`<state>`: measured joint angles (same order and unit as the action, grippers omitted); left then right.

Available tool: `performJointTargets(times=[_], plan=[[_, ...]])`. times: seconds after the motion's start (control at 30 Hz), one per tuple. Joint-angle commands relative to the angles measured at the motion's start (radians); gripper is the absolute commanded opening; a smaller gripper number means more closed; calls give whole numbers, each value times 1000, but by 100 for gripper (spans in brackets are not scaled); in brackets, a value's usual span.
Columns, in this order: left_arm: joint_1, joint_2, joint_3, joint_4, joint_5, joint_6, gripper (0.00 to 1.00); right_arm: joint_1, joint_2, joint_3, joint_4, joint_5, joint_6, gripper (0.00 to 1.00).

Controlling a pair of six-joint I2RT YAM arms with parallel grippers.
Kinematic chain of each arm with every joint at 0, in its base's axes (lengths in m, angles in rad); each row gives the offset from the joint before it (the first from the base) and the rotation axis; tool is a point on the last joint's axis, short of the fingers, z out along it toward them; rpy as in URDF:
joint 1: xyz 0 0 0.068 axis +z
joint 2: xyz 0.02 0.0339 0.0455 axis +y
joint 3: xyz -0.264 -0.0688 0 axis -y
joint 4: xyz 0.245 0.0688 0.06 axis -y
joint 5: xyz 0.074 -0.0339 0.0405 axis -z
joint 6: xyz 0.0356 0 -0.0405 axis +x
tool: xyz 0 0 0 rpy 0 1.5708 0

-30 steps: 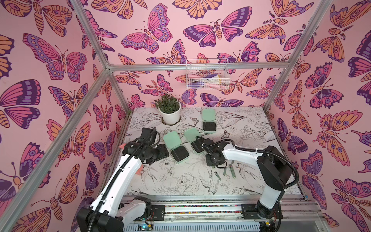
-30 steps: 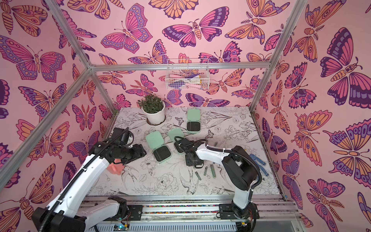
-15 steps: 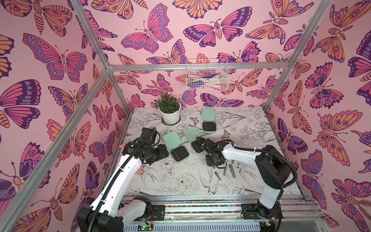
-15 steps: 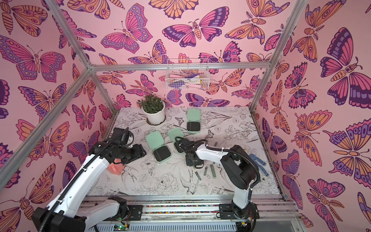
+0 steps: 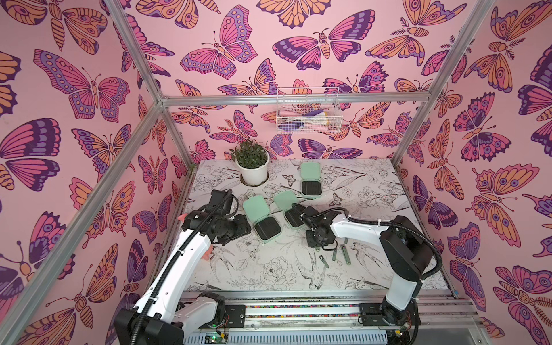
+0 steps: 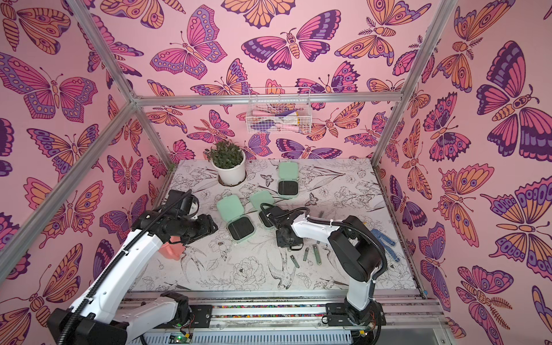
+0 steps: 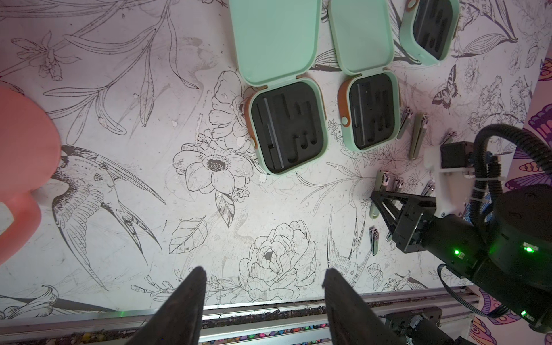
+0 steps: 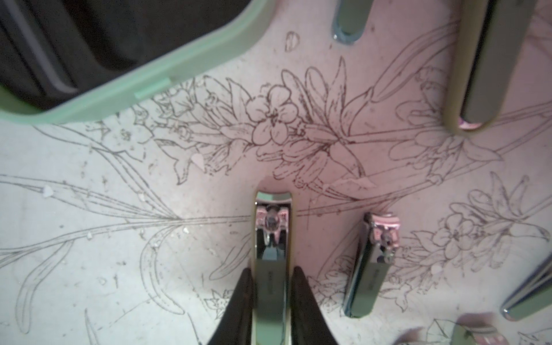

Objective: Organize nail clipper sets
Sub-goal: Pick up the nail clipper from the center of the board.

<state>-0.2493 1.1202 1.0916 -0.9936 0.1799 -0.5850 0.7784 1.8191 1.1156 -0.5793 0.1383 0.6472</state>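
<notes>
Three mint-green cases lie open on the table, black slotted insides up: a left one [image 5: 263,219], a middle one [image 5: 289,206] and a far one [image 5: 310,179]. Slim grey-green nail clippers [image 5: 334,254] lie loose in front of the middle case. In the right wrist view my right gripper [image 8: 271,273] is shut on one clipper [image 8: 271,233] that lies flat on the table, a finger on each long side. Another clipper [image 8: 373,263] lies beside it. My left gripper [image 7: 264,277] hovers open over bare table left of the left case [image 7: 288,128], holding nothing.
A pink watering can [image 6: 170,252] sits under my left arm. A blue dotted glove [image 6: 383,242] lies by the right wall. A potted plant [image 5: 254,170] stands at the back left. A wire basket [image 5: 307,115] hangs on the back wall. The metal rail [image 5: 298,310] runs along the front.
My right gripper's fingers have closed in on the clipper. Both arms have stayed about where they were.
</notes>
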Motion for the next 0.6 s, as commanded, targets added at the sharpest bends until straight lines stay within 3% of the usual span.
performJointTargets(times=[0.0, 0.33, 0.57], plan=[[-2, -6, 7, 10, -8, 2, 65, -4, -22, 26, -52, -29, -30, 6], [-1, -58, 9, 9, -54, -10, 65, 46, -47, 226, -176, -14, -149, 5], [31, -59, -50, -33, -57, -84, 64, 89, -7, 352, -198, -32, -202, 5]])
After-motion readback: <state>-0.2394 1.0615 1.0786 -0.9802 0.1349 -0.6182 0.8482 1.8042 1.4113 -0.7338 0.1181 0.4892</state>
